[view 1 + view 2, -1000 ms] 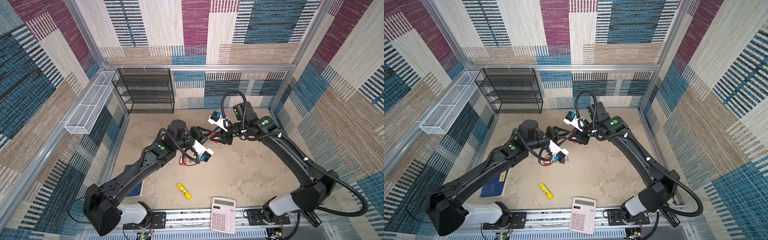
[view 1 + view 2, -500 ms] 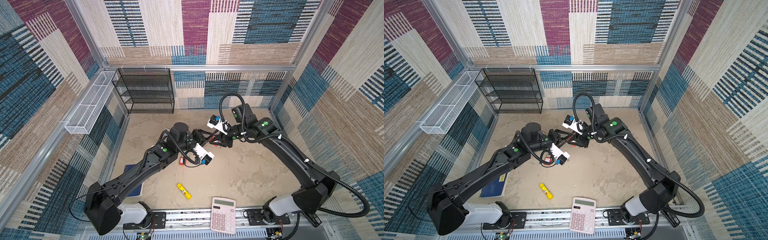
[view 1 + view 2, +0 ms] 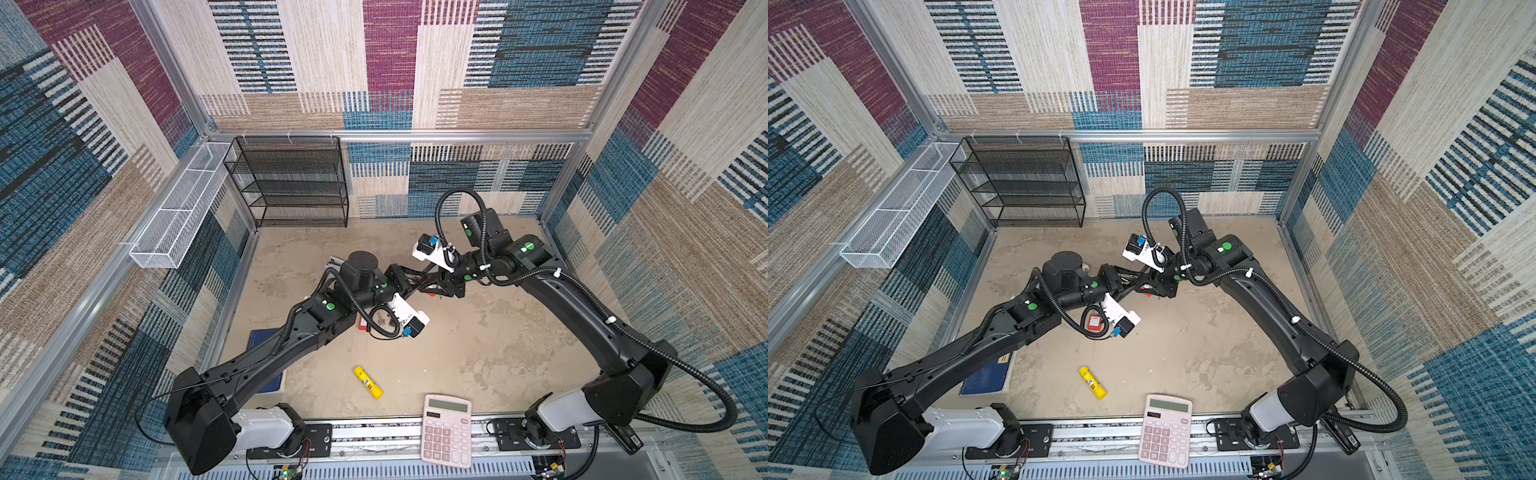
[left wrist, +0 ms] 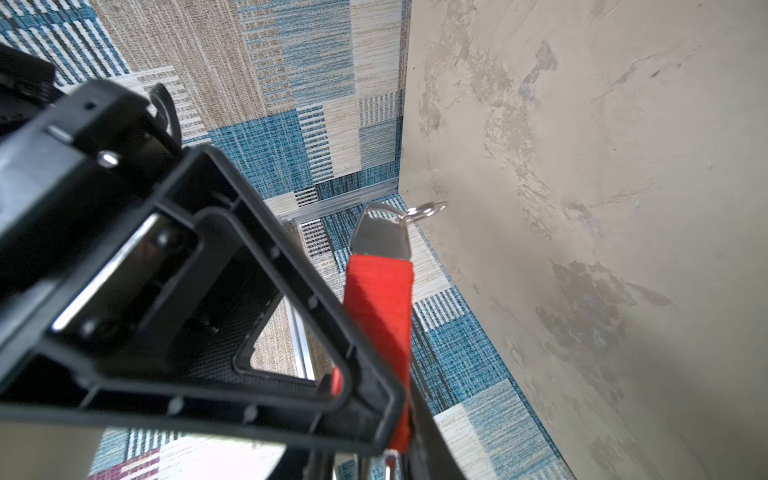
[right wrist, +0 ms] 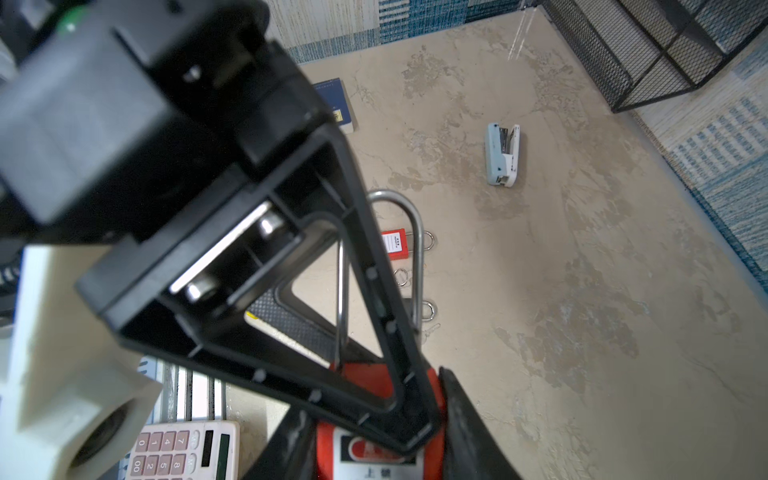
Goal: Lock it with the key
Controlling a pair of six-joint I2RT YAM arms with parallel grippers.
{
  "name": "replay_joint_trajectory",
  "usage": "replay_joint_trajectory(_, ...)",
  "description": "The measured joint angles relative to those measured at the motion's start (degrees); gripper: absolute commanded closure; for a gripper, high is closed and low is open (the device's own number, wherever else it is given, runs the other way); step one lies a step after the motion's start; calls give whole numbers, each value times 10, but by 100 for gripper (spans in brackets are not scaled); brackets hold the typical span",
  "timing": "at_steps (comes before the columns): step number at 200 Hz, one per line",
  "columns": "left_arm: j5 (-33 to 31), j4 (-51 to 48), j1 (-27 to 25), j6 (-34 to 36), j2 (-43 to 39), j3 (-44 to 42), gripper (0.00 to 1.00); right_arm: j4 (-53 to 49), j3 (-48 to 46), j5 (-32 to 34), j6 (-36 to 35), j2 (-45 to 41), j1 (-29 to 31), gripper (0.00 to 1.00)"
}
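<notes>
My right gripper (image 5: 409,428) is shut on a red padlock (image 5: 374,457) at the top of its body. The padlock's silver shackle (image 5: 417,249) points away from the right wrist camera. My left gripper (image 4: 388,415) is closing on the padlock's red body, with a silver key and its ring sticking out of the far end. In both top views the left gripper (image 3: 417,279) and the right gripper (image 3: 438,286) meet tip to tip above the middle of the table, with red showing between them (image 3: 1147,286). Where the key's blade meets the padlock is hidden.
A second red padlock (image 5: 395,245) lies on the table with loose key rings (image 5: 401,276) beside it. A stapler (image 5: 503,156), a blue book (image 3: 266,345), a yellow glue stick (image 3: 368,382) and a pink calculator (image 3: 446,430) lie around. A black mesh shelf (image 3: 291,183) stands at the back.
The left jaws have narrowed around the padlock's body. Both wrists have shifted a little while staying tip to tip. The right gripper's hold on the padlock is unchanged.
</notes>
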Motion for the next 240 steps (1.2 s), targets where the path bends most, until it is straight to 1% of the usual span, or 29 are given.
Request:
replay_joint_trajectory(21, -1, 2, 0, 0, 2, 0, 92, -2, 2, 4, -7, 0, 0, 74)
replay_joint_trajectory(45, 1, 0, 0, 2, 6, 2, 100, -6, 1, 9, -11, 0, 0, 71)
replay_joint_trajectory(64, 1, 0, -1, 5, 9, 3, 100, -7, -1, 9, -10, 0, 0, 67)
replay_joint_trajectory(96, 1, -1, -1, 12, 12, 3, 100, -7, -6, 11, -10, 0, 0, 64)
replay_joint_trajectory(132, -2, -6, -2, 15, 14, 6, 100, -6, -8, 14, -10, 0, 1, 48)
replay_joint_trajectory(166, -14, -7, -3, 15, 15, 8, 100, 10, -17, 13, -10, -9, 4, 38)
replay_joint_trajectory(189, -17, -9, -3, 14, 16, 8, 100, 11, -25, 15, -10, -11, 4, 30)
replay_joint_trajectory(217, -29, -12, -3, 7, 18, 11, 100, 20, -35, 36, -11, -24, 4, 26)
replay_joint_trajectory(240, -32, -24, -2, -9, 18, 28, 100, 42, -62, 63, -20, -53, 4, 23)
